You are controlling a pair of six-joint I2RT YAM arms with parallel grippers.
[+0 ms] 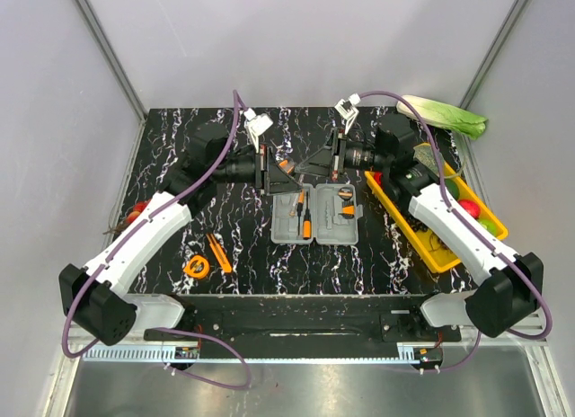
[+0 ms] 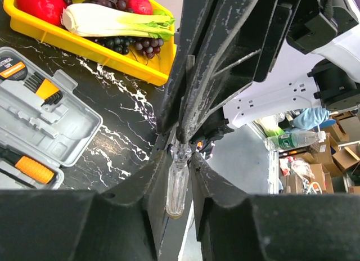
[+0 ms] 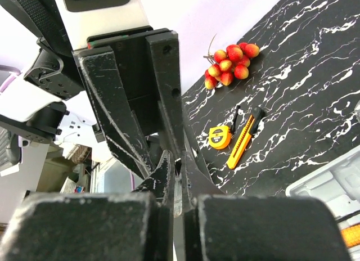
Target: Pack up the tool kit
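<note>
Over tabletop's [image 1: 225,224] open case [image 1: 316,241], right end effector [image 2: 180,162] grips screwdriver [image 2: 175,190] (left end effector [image 3: 179,160] opening).

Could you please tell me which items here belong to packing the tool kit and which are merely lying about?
Tool kit: grey case; clear-handled screwdriver; tape measure; orange knife.
Lying about: yellow produce tray; leafy cabbage; red fruit bunch.

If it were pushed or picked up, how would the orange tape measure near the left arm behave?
The tape measure lies flat on its broad face, so a nudge would probably slide it rather than roll it. It looks rigid and compact, and is likely heavy for its size. Its rounded rim may slip from a narrow pinch.
</note>
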